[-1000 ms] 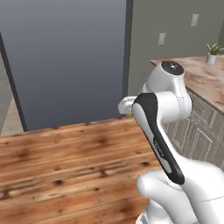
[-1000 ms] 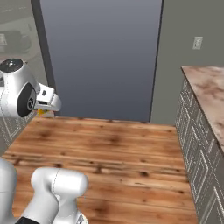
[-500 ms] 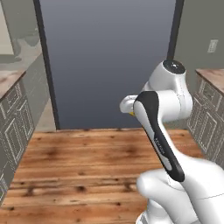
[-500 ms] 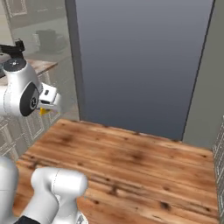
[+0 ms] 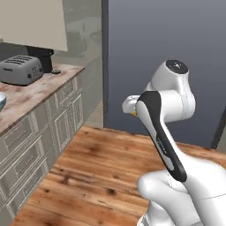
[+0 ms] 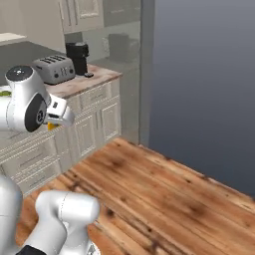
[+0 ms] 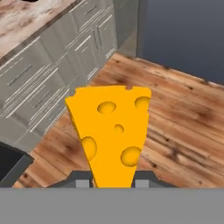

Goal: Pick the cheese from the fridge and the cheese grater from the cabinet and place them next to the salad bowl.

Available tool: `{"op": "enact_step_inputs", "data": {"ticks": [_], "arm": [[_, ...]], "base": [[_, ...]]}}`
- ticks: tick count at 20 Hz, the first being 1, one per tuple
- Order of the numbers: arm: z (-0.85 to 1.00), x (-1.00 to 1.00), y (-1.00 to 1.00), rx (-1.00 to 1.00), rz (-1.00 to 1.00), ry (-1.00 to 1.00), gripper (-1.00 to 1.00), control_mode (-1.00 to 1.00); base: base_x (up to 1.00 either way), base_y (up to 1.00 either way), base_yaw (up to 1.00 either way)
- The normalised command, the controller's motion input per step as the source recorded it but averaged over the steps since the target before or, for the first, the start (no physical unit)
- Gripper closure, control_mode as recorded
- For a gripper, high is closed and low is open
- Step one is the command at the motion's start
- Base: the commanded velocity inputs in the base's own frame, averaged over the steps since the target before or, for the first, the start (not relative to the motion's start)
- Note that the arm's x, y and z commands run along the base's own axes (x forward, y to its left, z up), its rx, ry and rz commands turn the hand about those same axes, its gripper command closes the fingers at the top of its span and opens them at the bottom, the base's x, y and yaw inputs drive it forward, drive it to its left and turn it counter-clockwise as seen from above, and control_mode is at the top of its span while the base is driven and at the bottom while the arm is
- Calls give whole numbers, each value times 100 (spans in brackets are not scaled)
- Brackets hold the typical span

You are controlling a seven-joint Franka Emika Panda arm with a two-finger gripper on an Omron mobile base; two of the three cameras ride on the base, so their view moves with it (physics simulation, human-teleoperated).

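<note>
- Orange-yellow wedge of cheese (image 7: 113, 135) with round holes; pinched at its narrow end between the two dark fingertips of the tool (image 7: 113, 180); carried in the air above the wooden plank floor (image 7: 175, 127), touching nothing else.
- Orientation, hand view: long axis runs along the tool's reach; broad flat end points away from the hand, narrow end sits down between the fingertips; holed face turned to the camera.
- White arm's tool (image 6: 61, 118), right base view: a sliver of yellow shows just under it; held beside the cream panelled base cabinets (image 6: 94, 124), apart from them.
- Brown-marbled table (image 5: 31, 90) along the left: carries a grey metal toaster (image 5: 20, 69); a black coffee machine (image 6: 78, 57) stands just beyond the toaster; a pale-blue bowl rim (image 5: 1, 100) shows at the frame's left edge, too cut off to tell its contents.
- Grey flat panel fills the background.
- Step in hand, by judgement: cheese picked, transport toward the table underway; grater not yet fetched.
- Next move calls for: bringing the base further toward the bowl; lowering the wedge onto bare table beside the bowl before spreading the tool.
</note>
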Motion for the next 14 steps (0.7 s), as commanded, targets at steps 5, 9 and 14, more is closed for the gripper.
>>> {"op": "enact_step_inputs", "data": {"ticks": [5, 9, 14], "arm": [[0, 0, 0, 0, 0, 0, 100, 100], [0, 0, 0, 0, 0, 0, 100, 100], [0, 0, 0, 0, 0, 0, 100, 100]], "base": [[59, 0, 59], [72, 0, 38], [77, 0, 31]]}}
